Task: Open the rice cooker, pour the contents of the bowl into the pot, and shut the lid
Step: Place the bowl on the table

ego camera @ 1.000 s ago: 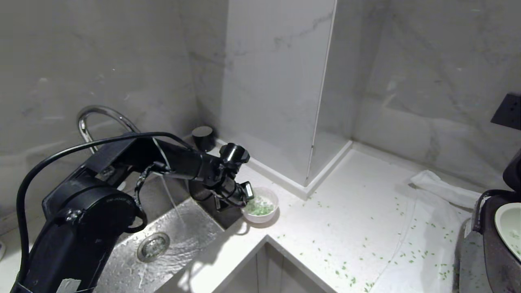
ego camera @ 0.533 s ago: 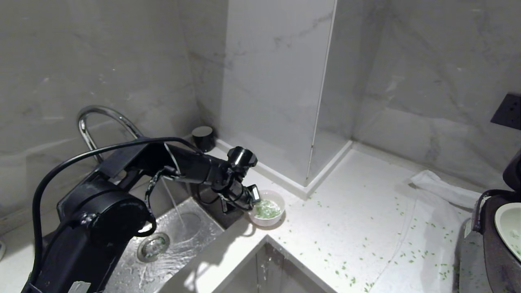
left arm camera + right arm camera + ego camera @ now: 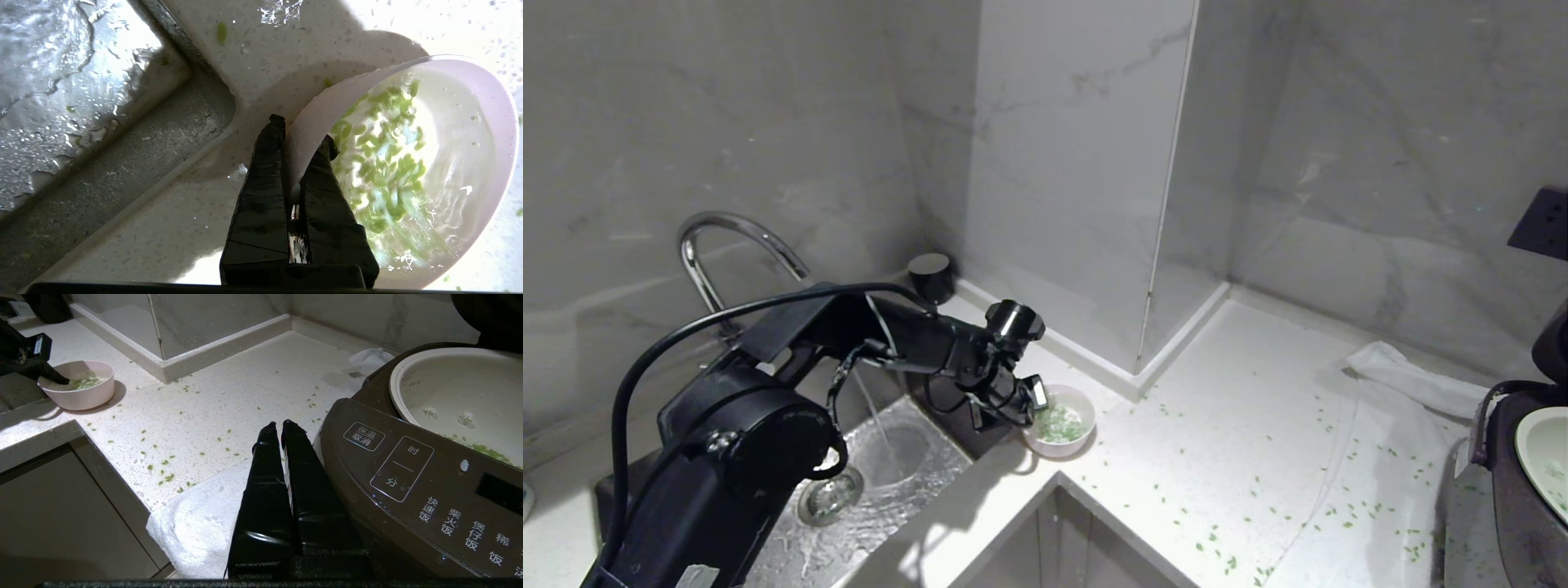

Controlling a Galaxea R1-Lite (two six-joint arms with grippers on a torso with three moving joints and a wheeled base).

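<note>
Two black fingers of the left end effector [image 3: 302, 139] pinch the near wall of the small round pink bowl [image 3: 1062, 420], one outside, one inside among chopped green bits in water [image 3: 380, 163]. Bowl sits on the white speckled desk [image 3: 1217, 457] at its sink-side edge, beside the steel sink [image 3: 882, 490]. Right end effector [image 3: 282, 426], fingers together and empty, hangs by the dark brown rice cooker [image 3: 408, 486] at the desk's right end; pale inner pot [image 3: 457, 392] exposed.

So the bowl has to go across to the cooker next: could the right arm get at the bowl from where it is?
Probably not without help: the right gripper sits shut beside the cooker, the bowl lies far across the counter, and the left gripper already clamps its rim.
</note>
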